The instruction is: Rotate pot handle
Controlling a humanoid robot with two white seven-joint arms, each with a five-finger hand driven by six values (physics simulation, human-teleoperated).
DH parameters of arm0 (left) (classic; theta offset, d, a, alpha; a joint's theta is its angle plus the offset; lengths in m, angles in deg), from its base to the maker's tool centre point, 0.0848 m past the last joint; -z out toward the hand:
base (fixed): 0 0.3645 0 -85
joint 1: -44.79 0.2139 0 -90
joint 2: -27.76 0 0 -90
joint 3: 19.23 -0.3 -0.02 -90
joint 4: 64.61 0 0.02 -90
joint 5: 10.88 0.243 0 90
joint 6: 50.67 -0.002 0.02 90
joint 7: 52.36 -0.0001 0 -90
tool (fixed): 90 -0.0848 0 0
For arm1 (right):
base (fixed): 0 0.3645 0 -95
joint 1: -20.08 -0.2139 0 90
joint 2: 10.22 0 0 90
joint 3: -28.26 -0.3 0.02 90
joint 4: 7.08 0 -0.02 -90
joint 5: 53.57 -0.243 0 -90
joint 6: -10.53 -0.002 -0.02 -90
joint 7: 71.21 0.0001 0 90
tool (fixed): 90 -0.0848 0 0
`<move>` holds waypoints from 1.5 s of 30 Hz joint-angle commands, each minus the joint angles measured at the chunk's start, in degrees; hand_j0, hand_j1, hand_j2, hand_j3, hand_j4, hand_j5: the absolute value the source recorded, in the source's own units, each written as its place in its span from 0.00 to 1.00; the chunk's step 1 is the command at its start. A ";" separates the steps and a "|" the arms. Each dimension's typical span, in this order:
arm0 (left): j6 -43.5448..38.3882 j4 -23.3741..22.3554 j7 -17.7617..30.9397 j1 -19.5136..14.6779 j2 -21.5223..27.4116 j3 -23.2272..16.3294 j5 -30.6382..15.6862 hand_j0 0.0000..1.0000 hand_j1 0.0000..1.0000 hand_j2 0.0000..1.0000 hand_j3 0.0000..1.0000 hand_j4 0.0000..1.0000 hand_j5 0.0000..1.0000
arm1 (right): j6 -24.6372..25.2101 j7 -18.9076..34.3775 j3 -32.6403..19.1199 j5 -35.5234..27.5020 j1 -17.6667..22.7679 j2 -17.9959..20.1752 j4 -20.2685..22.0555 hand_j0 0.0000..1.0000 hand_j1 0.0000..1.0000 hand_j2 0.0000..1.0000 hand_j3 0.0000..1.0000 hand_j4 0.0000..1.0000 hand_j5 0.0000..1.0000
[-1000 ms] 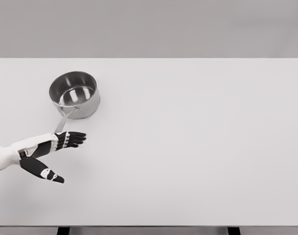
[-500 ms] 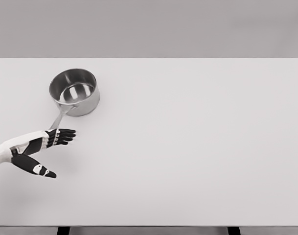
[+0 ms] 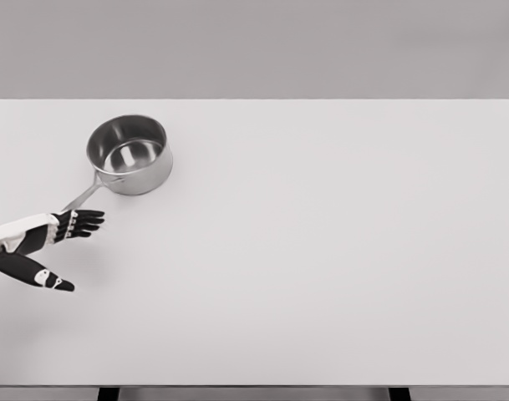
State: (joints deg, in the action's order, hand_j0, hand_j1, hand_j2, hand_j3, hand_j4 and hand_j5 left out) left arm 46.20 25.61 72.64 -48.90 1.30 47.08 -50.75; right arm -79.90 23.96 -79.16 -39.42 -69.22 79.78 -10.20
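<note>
Left hand (image 3: 49, 242) sits flat and open, fingers spread, thumb splayed low, holding nothing. Right at its fingers' far edge, around 1 o'clock, is the handle (image 3: 85, 195) tip. Pot (image 3: 129, 154) stands upright further out on the table (image 3: 338, 251).

From my station the pot (image 3: 130, 155) at upper left reads as polished metal, glossy, with bright reflections inside; its thin handle (image 3: 84, 196) looks like the same brushed steel. The table (image 3: 338, 251) is smooth, matt white. The left hand (image 3: 45, 248) shows hard white shells over matt black fingers (image 3: 83, 222).
</note>
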 commanded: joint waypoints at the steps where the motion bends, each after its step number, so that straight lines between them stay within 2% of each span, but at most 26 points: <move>1: -0.01 -0.93 0.00 0.00 0.62 0.84 0.13 1.00 1.00 1.00 1.00 1.00 1.00 | 0.00 0.01 -0.07 0.00 0.00 0.00 0.04 1.00 1.00 1.00 1.00 1.00 1.00; 12: -0.10 -4.35 0.00 -0.62 0.70 2.33 3.03 1.00 1.00 1.00 1.00 1.00 1.00 | 0.00 0.01 0.02 0.00 0.00 0.00 0.04 1.00 1.00 1.00 1.00 1.00 1.00; 19: -0.01 -3.74 0.00 -0.70 1.50 4.00 4.61 1.00 1.00 1.00 1.00 1.00 1.00 | 0.00 0.01 0.02 0.00 0.00 0.00 -0.04 1.00 1.00 1.00 1.00 1.00 1.00; 28: -0.28 2.41 0.00 -0.53 3.52 5.41 5.85 1.00 1.00 1.00 1.00 1.00 1.00 | 0.00 0.01 0.02 0.00 0.00 0.00 -0.04 1.00 1.00 1.00 1.00 1.00 1.00; 34: -6.34 5.84 0.00 -0.70 4.40 5.49 6.20 1.00 1.00 1.00 1.00 1.00 1.00 | 0.00 0.01 0.02 0.00 0.00 0.00 -0.04 1.00 1.00 1.00 1.00 1.00 1.00; 40: -16.97 11.29 0.00 -0.79 4.22 9.45 8.48 1.00 1.00 1.00 1.00 1.00 1.00 | 0.00 0.01 0.02 0.00 0.00 0.00 -0.04 1.00 1.00 1.00 1.00 1.00 1.00; 45: -21.19 12.87 0.00 -2.37 3.61 9.89 11.21 1.00 1.00 1.00 1.00 1.00 1.00 | 0.00 0.01 0.02 0.00 0.00 0.00 0.04 1.00 1.00 1.00 1.00 1.00 1.00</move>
State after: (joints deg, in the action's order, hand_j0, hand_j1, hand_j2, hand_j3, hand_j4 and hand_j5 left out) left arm 27.06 37.64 72.64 -51.36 5.11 56.65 -40.49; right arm -79.90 23.96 -79.16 -39.42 -69.22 79.78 -10.20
